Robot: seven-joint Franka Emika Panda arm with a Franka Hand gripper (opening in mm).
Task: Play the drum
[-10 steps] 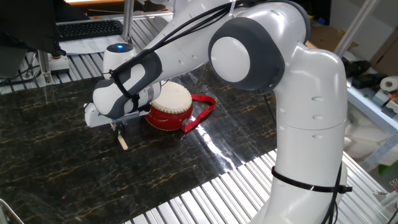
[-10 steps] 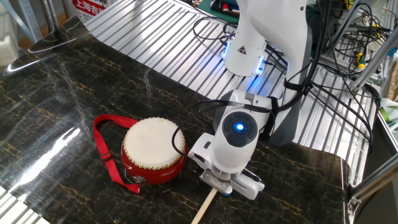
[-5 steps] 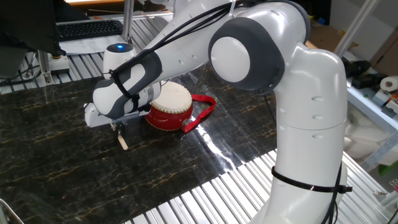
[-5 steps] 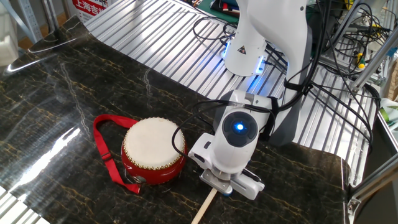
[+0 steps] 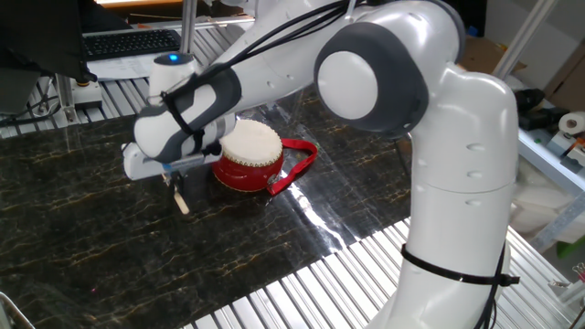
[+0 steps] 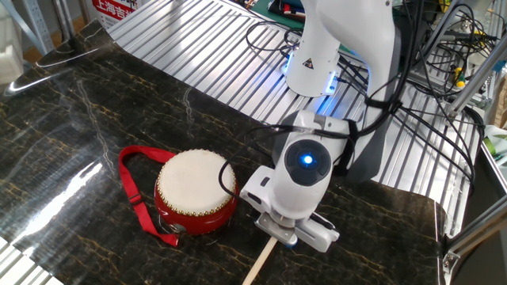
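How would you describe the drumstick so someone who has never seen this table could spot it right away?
Start at the dark marble-patterned tabletop and find the red drum with its cream skin. Just beside it the gripper hangs low, and a thin pale wooden stick pokes out beneath it. It is the only slim, straight, light-coloured thing there; the drum is squat, round and red.

A dark marble-patterned table top (image 5: pixel 82 238) (image 6: pixel 71 119) is seen, veined in pale gold; it is bordered by ribbed metal decking (image 5: pixel 302 292) (image 6: pixel 198 47); beyond its far edge, a keyboard (image 5: pixel 128 41) is set on a raised surface; a roll of white paper (image 5: pixel 573 123) is seen well to the right of the table top, on a shelf; in the other fixed view, black cables (image 6: pixel 444 47) are draped behind the table top, and a red sign (image 6: pixel 115 8) is partly visible at the frame's upper edge.
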